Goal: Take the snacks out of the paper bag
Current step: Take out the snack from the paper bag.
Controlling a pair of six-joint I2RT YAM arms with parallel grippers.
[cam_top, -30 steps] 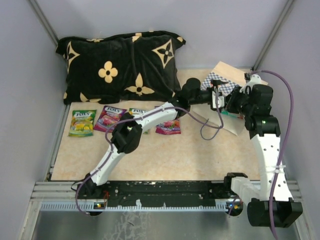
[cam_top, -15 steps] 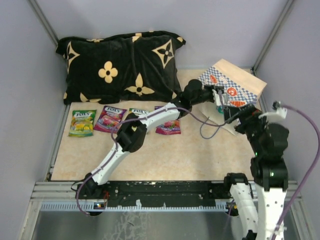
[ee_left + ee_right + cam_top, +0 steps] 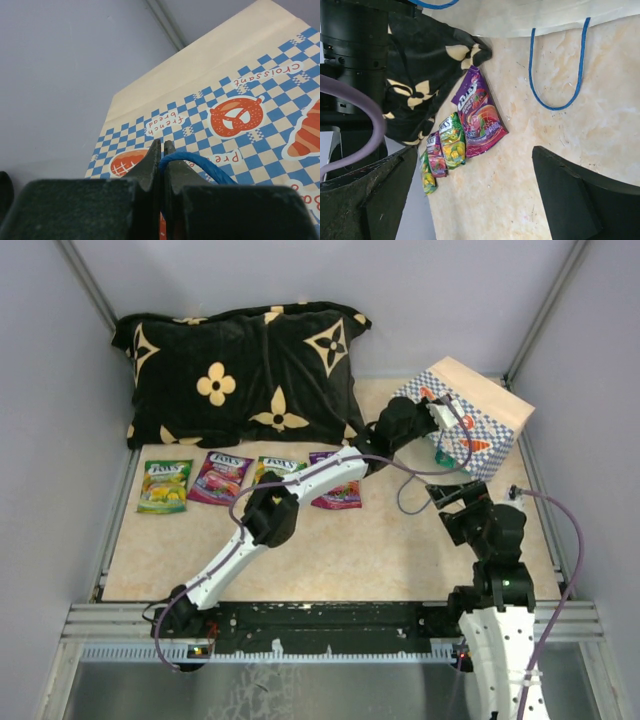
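Right gripper (image 3: 475, 200) is backing toward 5 o'clock, spread wide; left gripper (image 3: 162, 150) is pinching the cord handle (image 3: 200, 162) of the flimsy paper bag (image 3: 240, 85), probably the safest hold.

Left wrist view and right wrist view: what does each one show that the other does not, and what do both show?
Only the left wrist: the left gripper shut on a blue cord handle, against the paper bag's checkered outside with a pretzel print. Only the right wrist: four snacks in a row on the table, the black cushion, the open right gripper. Both: the bag's cream paper and a blue handle.
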